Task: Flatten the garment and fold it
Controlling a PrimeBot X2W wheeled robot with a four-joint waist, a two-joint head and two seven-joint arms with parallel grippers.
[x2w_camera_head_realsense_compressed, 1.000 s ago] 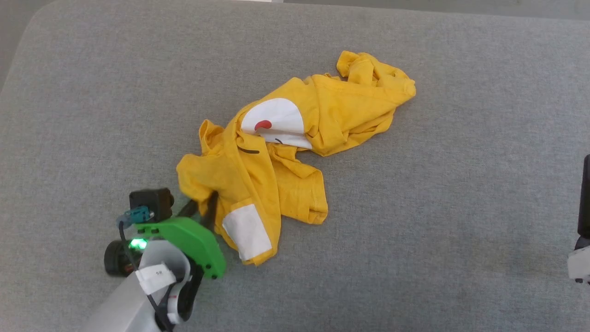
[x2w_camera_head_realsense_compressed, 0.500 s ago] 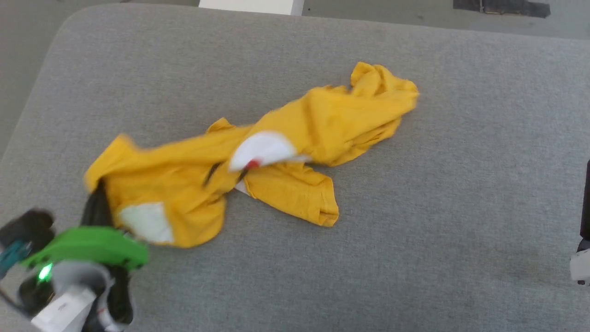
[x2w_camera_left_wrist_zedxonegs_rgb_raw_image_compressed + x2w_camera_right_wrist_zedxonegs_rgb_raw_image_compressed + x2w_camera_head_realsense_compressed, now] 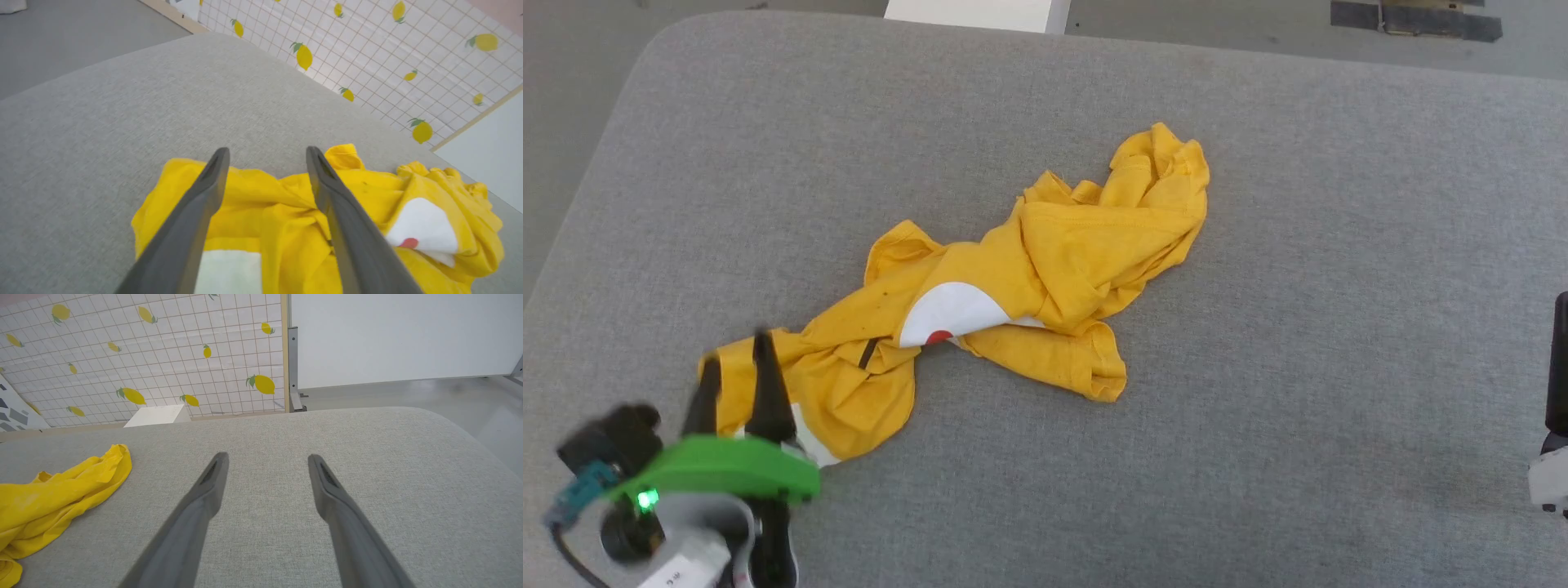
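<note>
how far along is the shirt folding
Done: nothing that shows. The yellow T-shirt lies twisted and bunched on the grey padded surface. In hand: nothing is held. The left gripper is open over the shirt's near left end, and the right gripper is open over bare surface, apart from the shirt. Left: spreading it flat, then every fold.

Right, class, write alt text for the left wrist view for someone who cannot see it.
A crumpled yellow T-shirt lies on a grey padded surface, the left hand open over it, two dark fingers apart. Its white patch has a red dot; a lemon-print wall is behind.
</note>
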